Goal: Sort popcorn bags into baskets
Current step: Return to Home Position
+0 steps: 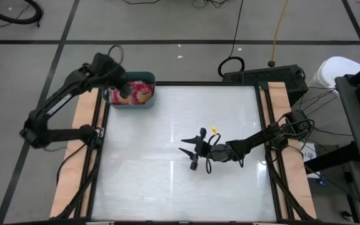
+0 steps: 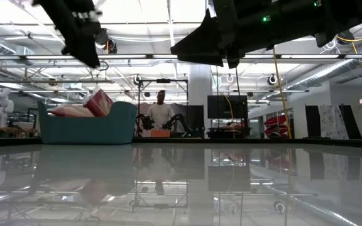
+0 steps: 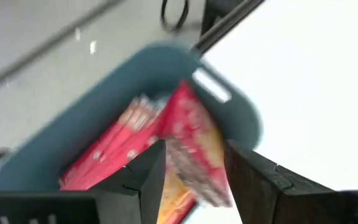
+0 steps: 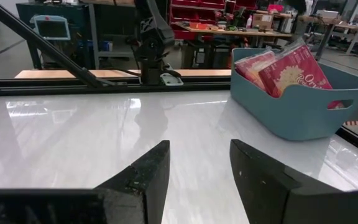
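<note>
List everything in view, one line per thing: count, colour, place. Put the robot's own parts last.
popcorn bags: several, exact count hidden, red with a yellow-cream picture; all inside the basket, some standing above its rim.
basket: one, teal-blue; far left corner of the table.
table: one, glossy white top, wooden rails along both sides.
cables: a few, black and one yellow; on the floor beyond the table's far edge.
person: one, pale top; standing in the room behind the table.
left gripper: one, dark, open; above the basket.
right gripper: one, dark, open; over the middle of the table, holding nothing.
</note>
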Controlling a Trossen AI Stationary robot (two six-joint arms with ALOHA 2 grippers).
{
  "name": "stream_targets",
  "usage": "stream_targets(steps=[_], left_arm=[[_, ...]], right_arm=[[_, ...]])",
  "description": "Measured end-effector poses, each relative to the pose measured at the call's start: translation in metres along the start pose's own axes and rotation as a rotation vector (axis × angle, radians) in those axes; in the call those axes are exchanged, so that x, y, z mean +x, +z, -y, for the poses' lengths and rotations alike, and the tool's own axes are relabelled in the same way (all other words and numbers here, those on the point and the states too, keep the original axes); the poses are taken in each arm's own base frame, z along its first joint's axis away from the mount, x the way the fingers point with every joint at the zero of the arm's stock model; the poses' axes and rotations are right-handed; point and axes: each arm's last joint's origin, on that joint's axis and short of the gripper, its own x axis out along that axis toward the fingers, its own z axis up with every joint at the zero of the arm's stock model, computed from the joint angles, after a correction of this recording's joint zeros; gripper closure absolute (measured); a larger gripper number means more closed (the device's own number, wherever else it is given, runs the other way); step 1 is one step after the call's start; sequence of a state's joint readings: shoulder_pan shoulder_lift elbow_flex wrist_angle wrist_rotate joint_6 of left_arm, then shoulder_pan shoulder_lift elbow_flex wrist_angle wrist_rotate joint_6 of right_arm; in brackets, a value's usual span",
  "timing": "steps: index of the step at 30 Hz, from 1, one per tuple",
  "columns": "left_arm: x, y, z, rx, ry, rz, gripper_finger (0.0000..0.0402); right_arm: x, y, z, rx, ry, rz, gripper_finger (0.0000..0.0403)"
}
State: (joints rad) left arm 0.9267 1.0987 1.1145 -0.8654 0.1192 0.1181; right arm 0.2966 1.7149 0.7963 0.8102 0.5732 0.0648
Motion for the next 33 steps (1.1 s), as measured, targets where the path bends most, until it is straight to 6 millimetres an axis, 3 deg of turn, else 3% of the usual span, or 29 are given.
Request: stream_targets(steps=[6, 12, 18, 20, 26, 33], left_arm=[[-0.060, -0.027, 0.037, 0.152, -0.111, 0.268, 0.0265], [-0.079, -0.078, 0.058, 0.233, -0.312, 0.487, 0.0305], [-0.069, -0.121, 0.068, 0.268, -0.518, 0.602, 0.0368], [-0.061, -0.132, 0.071, 0.270, -0.570, 0.617, 0.0392], [-0.034, -0.152, 0.082, 0.270, -0.632, 0.632, 0.0398], [-0.012, -0.164, 0.093, 0.253, -0.591, 0.652, 0.0399]], right_arm=[[0.000, 0.001, -0.001, -0.063, 0.033, 0.005, 0.0255], [0.000, 0.005, -0.003, -0.072, 0.107, 0.046, 0.0320], [0.000, 0.005, -0.004, -0.081, 0.148, 0.051, 0.0395], [0.000, 0.005, -0.004, -0.079, 0.164, 0.051, 0.0397], [-0.006, 0.014, -0.001, -0.085, 0.161, 0.038, 0.0396], [-0.039, 0.024, 0.020, -0.071, 0.156, 0.057, 0.0401]])
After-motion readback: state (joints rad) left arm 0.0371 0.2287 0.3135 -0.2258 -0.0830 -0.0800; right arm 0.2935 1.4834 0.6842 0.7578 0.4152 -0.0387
